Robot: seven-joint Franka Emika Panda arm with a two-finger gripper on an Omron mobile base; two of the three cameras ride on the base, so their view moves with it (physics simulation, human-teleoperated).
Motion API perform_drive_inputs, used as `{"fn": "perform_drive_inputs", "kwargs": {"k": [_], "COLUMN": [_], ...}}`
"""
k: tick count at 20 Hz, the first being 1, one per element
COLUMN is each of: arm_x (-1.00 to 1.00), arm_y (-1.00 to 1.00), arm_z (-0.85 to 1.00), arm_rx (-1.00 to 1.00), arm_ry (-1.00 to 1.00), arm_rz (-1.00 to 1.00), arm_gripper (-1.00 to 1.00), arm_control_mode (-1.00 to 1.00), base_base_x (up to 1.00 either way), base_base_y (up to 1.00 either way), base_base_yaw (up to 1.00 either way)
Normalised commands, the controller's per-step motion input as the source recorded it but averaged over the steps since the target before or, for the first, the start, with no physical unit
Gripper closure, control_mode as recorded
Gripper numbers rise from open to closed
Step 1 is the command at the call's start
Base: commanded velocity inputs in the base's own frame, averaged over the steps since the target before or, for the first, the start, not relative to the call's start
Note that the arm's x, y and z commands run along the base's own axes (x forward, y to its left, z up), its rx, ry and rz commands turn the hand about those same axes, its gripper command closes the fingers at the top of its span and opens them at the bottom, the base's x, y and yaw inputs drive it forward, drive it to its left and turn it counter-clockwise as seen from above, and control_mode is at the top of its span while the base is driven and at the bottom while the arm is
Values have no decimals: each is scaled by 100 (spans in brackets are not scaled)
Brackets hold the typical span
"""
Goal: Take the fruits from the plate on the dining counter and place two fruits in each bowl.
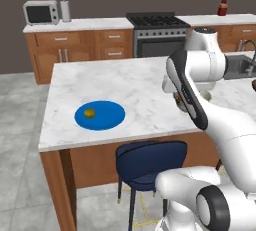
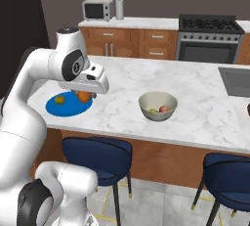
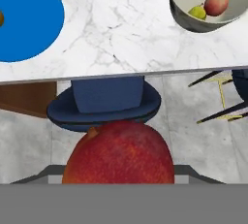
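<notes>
While the end effector (image 2: 86, 94) pinches the red fruit (image 3: 118, 152) at lower centre, we see it raised for carrying toward a bowl (image 3: 206, 5), upper right.

Glossy white rounded arm (image 2: 34, 73) segments, dark grey joint bands, black-capped round joints, bulky white base.
</notes>
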Motion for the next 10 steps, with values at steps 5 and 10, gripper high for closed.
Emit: {"fn": "perform_drive_inputs", "kwargs": {"k": [5,10], "arm_x": [0,0], "arm_y": [0,0], "arm_z": [0,0], "arm_rx": [0,0], "arm_ry": [0,0], "arm_rz": [0,0], "arm_gripper": [100,100], "arm_control_mode": [100,100], "base_base_x": [-40,-14], "base_base_y": [-78,-87], "base_base_yaw": [0,0]}}
